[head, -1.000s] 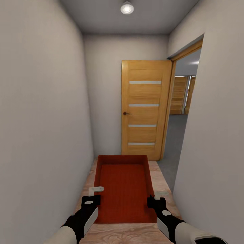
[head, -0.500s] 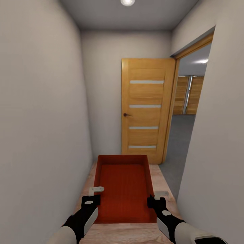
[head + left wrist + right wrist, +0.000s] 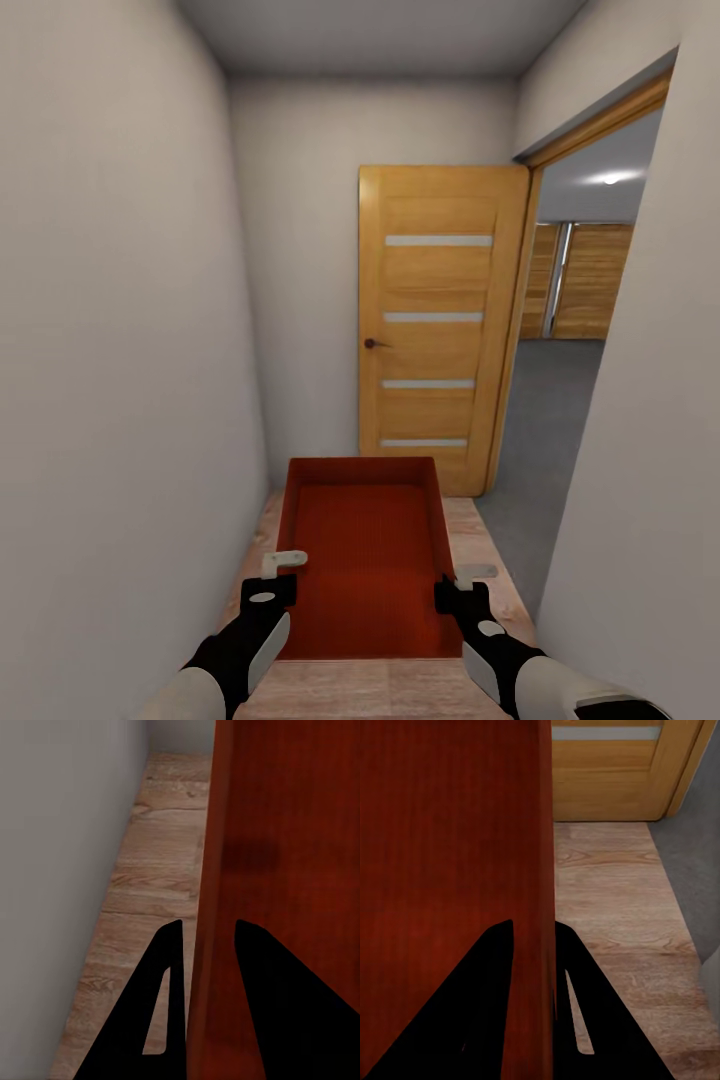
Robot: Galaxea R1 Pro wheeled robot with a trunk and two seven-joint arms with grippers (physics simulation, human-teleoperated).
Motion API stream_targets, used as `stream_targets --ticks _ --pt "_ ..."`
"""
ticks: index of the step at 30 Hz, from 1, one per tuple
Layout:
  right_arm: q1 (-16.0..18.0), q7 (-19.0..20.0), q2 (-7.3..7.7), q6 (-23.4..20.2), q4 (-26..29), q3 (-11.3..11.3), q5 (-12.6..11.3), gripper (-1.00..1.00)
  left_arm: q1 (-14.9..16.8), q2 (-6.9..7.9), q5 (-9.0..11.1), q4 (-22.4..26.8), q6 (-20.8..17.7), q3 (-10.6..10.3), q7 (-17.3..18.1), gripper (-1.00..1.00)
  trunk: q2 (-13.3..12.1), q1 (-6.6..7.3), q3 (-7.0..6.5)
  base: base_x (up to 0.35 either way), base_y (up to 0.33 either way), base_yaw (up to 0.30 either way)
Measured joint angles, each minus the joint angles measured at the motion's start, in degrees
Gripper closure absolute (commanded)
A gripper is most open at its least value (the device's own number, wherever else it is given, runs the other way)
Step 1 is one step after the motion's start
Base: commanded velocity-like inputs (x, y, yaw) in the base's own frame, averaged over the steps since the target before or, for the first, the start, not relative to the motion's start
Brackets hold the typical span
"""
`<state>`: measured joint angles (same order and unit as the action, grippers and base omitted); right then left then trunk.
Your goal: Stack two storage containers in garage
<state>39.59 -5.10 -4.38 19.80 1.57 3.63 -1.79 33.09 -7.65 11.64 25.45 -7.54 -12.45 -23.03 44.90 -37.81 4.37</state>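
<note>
One red-orange storage container hangs in front of me above the wood plank floor, held by its two long side walls. My left gripper is shut on the left wall, which passes between its fingers in the left wrist view. On the opposite wall, my right gripper is shut in the same way, straddling the rim. The container is open-topped and empty. Through a doorway at the right I see the garage's dark grey floor. The living room is out of view.
I am in a narrow corridor with white walls close on the left and right. A wooden door stands swung open against the end wall. Wooden panels line the far side of the grey-floored room.
The camera has moved forward along the corridor: the doorway at the right looks wider and the ceiling light has left the view. The container stays put between both grippers.
</note>
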Motion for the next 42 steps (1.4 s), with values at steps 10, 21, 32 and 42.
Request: stream_targets --ticks 10,21,32,42 --pt "-0.03 -0.03 -0.01 0.01 0.00 -0.05 0.00 1.00 0.01 -0.01 0.00 -0.02 -0.02 -0.02 0.00 1.00 0.00 0.00 0.00 0.321 0.001 -0.121" --pt "-0.01 0.01 0.02 -0.06 0.04 -0.35 0.34 1.00 0.00 -0.03 0.02 0.03 -0.06 0.01 -0.01 1.00 0.00 0.00 0.00 0.314 0.167 -0.276" --pt "0.00 0.01 0.02 -0.05 0.08 -0.39 0.38 1.00 -0.01 -0.02 0.15 0.12 -0.04 -0.07 -0.08 1.00 0.00 0.00 0.00 0.294 0.229 -0.278" --pt "-0.01 0.01 0.01 -0.05 0.11 -0.49 0.51 1.00 0.00 0.03 0.27 0.09 0.03 -0.18 -0.06 1.00 0.00 0.00 -0.01 0.303 0.162 -0.282"
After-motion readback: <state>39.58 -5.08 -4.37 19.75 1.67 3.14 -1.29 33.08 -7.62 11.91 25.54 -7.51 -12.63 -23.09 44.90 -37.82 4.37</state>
